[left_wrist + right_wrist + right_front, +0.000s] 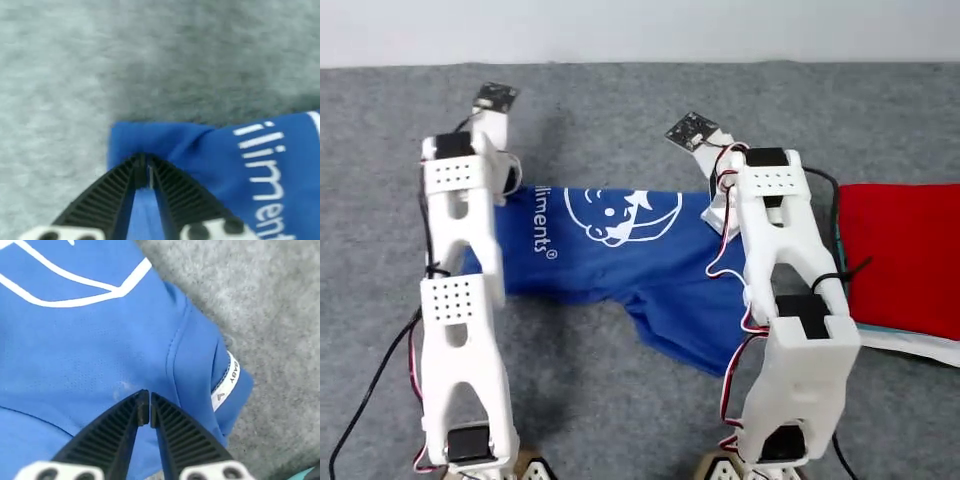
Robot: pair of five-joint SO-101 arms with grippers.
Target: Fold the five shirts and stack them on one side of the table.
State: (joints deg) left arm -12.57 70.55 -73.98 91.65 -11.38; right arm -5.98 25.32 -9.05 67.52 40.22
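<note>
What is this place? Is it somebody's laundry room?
Probably a robot test bench, not a laundry room: two white robot arms stand over a blue shirt on a grey cloth-covered table, with a folded red shirt beside them.

White lettering (pixel 265 170) runs in a single line across the blue shirt (pixel 610 275). Part of one word shows, closed by a small registered-mark circle. Next to it is a white line-drawn emblem (pixel 620 215). A small white tag (pixel 226 382) sewn into the shirt's seam bears a short word in dark capitals and a tiny triangle sign.
</note>
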